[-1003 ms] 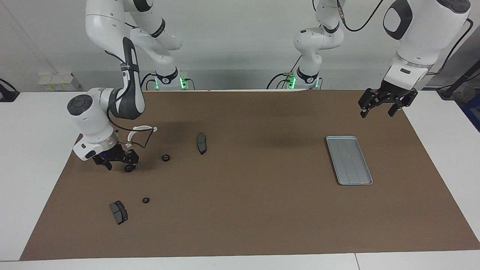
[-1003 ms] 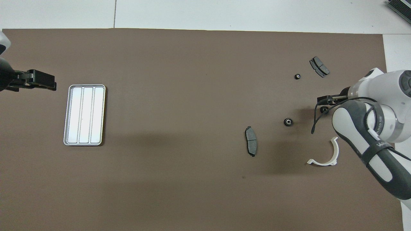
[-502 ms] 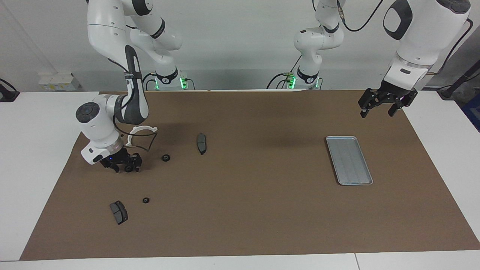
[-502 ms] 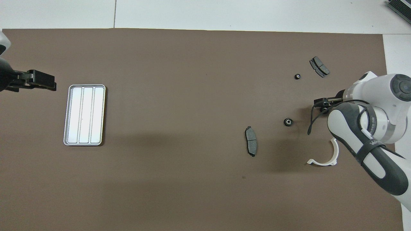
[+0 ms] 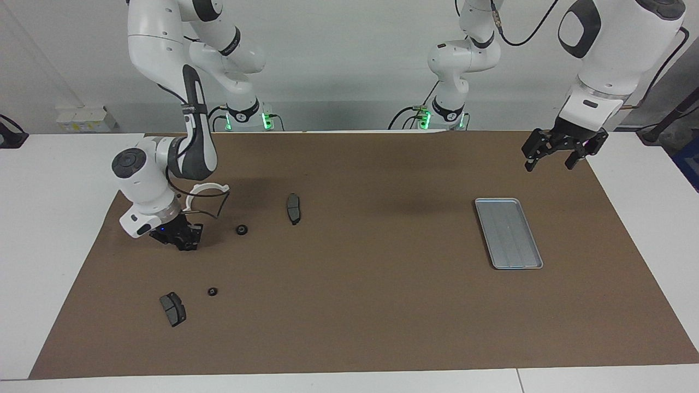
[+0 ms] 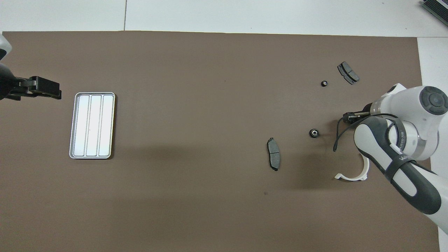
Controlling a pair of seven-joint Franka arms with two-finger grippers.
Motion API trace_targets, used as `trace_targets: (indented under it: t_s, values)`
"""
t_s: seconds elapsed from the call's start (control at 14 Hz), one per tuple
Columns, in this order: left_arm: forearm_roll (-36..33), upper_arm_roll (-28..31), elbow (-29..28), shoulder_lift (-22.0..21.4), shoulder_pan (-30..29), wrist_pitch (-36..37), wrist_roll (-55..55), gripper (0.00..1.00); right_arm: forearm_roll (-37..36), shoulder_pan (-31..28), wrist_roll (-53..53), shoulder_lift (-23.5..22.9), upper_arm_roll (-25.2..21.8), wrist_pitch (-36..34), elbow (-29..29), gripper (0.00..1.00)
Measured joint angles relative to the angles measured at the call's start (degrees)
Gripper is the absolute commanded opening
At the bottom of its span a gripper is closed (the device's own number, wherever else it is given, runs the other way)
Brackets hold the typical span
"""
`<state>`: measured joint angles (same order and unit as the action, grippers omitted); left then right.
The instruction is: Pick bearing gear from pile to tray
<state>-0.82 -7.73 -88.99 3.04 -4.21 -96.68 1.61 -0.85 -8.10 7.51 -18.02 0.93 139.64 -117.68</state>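
**Brown mat, right gripper down at the pile**

Brown mat (image 5: 349,305) covers the table. Tray (image 5: 509,233) lies toward the left arm's end. Left gripper (image 5: 562,150) waits over the mat near the tray, fingers spread. Right gripper (image 5: 183,240) sits low at the pile; finger state cannot be told. Gear (image 5: 241,230) lies just beside it.

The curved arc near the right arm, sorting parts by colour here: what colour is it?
White. The arc shows best in the overhead view, against the brown mat.
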Motion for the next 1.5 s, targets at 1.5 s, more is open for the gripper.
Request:
trace_targets:
  t_s: [1.5]
  values:
    - [0.0,0.0,0.0,-0.01,-0.01,-2.65,-0.08,1.0,-0.02,32.33,-41.21,-1.43,1.62,-8.1,15.7,0.0]
